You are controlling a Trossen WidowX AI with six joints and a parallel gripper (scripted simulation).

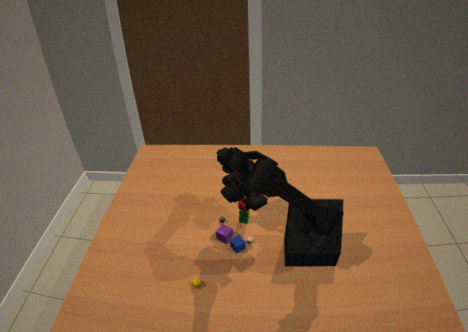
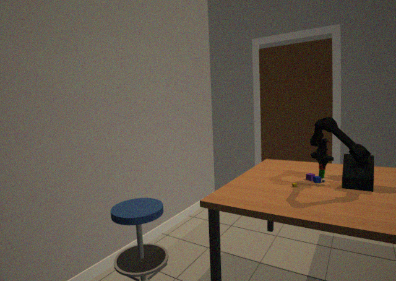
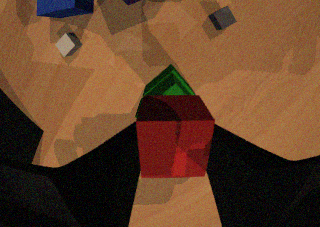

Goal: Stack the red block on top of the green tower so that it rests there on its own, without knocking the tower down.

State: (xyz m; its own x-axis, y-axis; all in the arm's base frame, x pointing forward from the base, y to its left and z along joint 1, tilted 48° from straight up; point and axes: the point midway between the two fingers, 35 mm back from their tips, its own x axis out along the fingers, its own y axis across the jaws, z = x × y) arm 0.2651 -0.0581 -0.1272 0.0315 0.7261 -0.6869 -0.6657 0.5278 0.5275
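Holding the red block [image 3: 175,137] between my fingers, my gripper [image 1: 243,204] is closed partway, stopped by the block's width, and it grips nothing else. I point it down over the wooden table [image 1: 340,177], with my arm reaching out from the black base [image 1: 314,238] that sits on the table.

Through the wrist camera the red block fills the middle of the view, framed by my two dark fingers on either side. Just past its far edge a corner of the green tower [image 3: 170,83] peeks out, so most of the tower is hidden beneath the block. From the top camera the red block sits directly above the green tower, very close to its top; whether the two are touching I cannot tell. The exterior camera shows the same stacking, red over green, but too small to settle the contact.

Around the tower, on the table, lie other blocks. A purple block [image 1: 224,233] and a blue block [image 1: 238,243] rest near each other on the side of the tower toward the top camera. A small grey cube [image 1: 221,219] sits beside the tower, and a small white cube [image 1: 249,240] lies just beside the blue block. A small yellow cube [image 1: 196,282] lies well apart from the group.

Off the table, a blue stool [image 2: 137,211] stands on the tiled floor.
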